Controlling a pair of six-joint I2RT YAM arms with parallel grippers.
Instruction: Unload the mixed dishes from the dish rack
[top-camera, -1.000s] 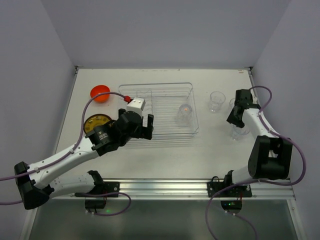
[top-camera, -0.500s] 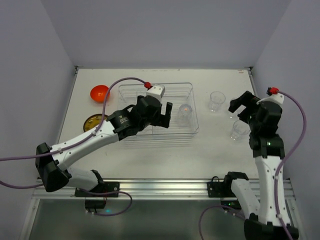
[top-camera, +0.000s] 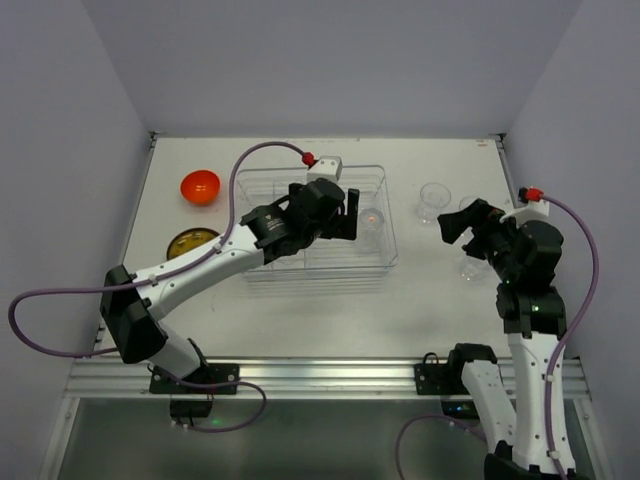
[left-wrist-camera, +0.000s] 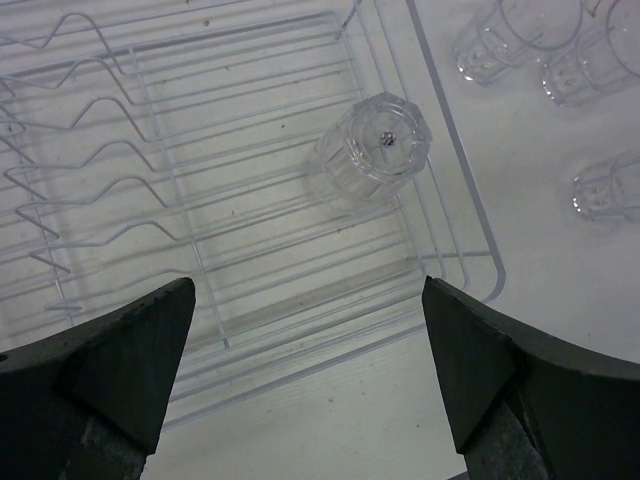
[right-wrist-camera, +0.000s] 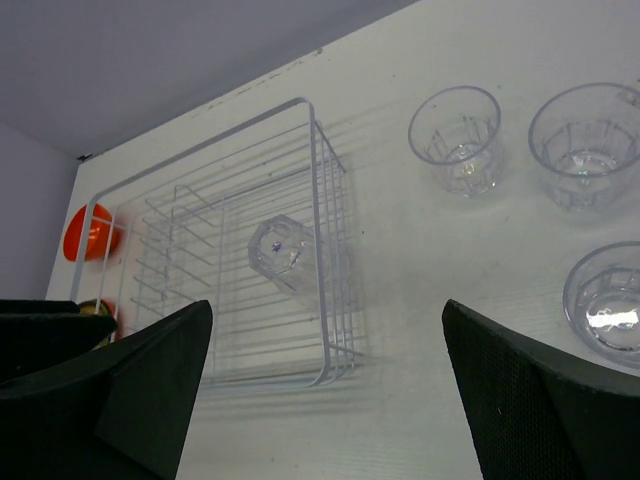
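The clear dish rack (top-camera: 310, 168) sits mid-table. One clear cup (top-camera: 368, 228) stands upside down in its right end; the left wrist view shows this cup (left-wrist-camera: 375, 148) on the rack's ribs (left-wrist-camera: 230, 200). My left gripper (top-camera: 348, 215) hovers open over the rack, just left of the cup, with nothing between its fingers (left-wrist-camera: 305, 290). My right gripper (top-camera: 455, 225) is open and empty (right-wrist-camera: 325, 310), raised above the table right of the rack (right-wrist-camera: 320, 200). Three clear cups (right-wrist-camera: 456, 135), (right-wrist-camera: 590, 145), (right-wrist-camera: 610, 300) stand upright on the table there.
An orange bowl (top-camera: 200, 186) and a yellow-brown plate (top-camera: 190, 243) lie on the table left of the rack. The left arm stretches across the rack's near-left side. Walls close in the table on three sides.
The left arm swung right across the rack toward the upside-down cup. The right gripper opened, left a cup on the table and lifted away toward the rack.
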